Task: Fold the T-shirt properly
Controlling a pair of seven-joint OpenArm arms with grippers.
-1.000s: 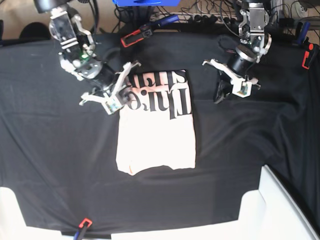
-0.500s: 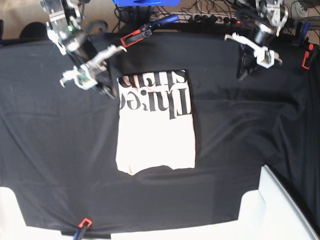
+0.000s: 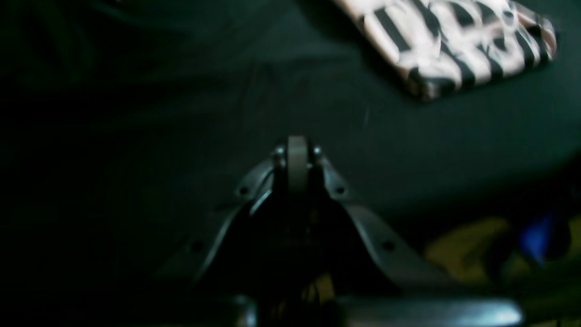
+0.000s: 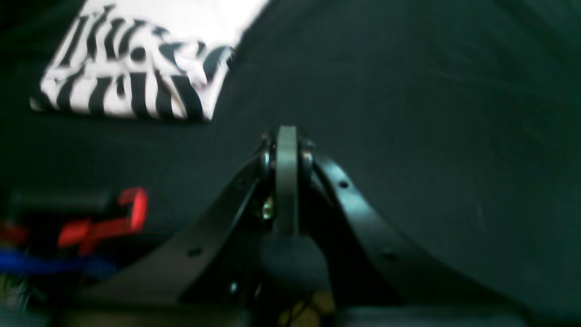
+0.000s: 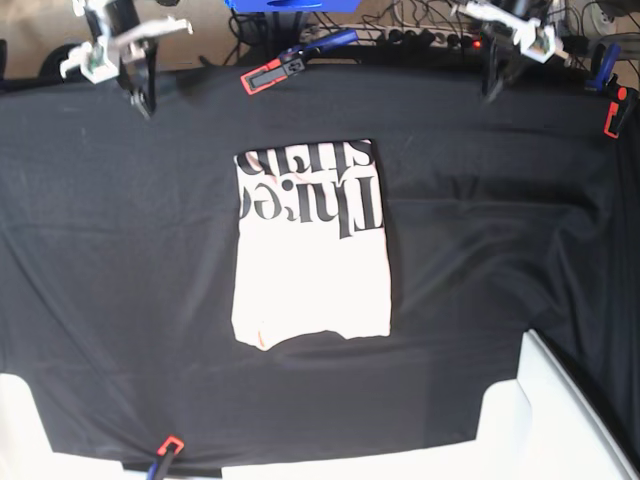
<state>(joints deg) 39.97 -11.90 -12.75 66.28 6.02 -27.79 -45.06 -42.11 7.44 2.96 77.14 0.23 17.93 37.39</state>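
The T-shirt (image 5: 310, 245) lies folded into a tall pale pink rectangle in the middle of the black cloth (image 5: 120, 260), with its black lettering facing up at the far end. Both grippers are pulled back to the far edge, apart from it. My right gripper (image 5: 143, 98) hangs at the far left, shut and holding nothing. In its wrist view the right gripper (image 4: 286, 136) has its fingers pressed together, with the lettered T-shirt corner (image 4: 131, 77) at the upper left. My left gripper (image 5: 491, 88), at the far right, is also shut and holding nothing. The left wrist view shows the left gripper (image 3: 297, 150) with the T-shirt (image 3: 454, 41) at the upper right.
Red clamps pin the cloth at the far edge (image 5: 266, 75), the right edge (image 5: 616, 115) and the near edge (image 5: 168, 446). White blocks stand at the near right (image 5: 545, 420) and near left (image 5: 18, 425) corners. A blue box (image 5: 280, 4) and cables sit behind the table.
Both arms have drawn back from beside the T-shirt's far corners to the far edge of the table. The right gripper's fingers have come fully together. The T-shirt has not moved.
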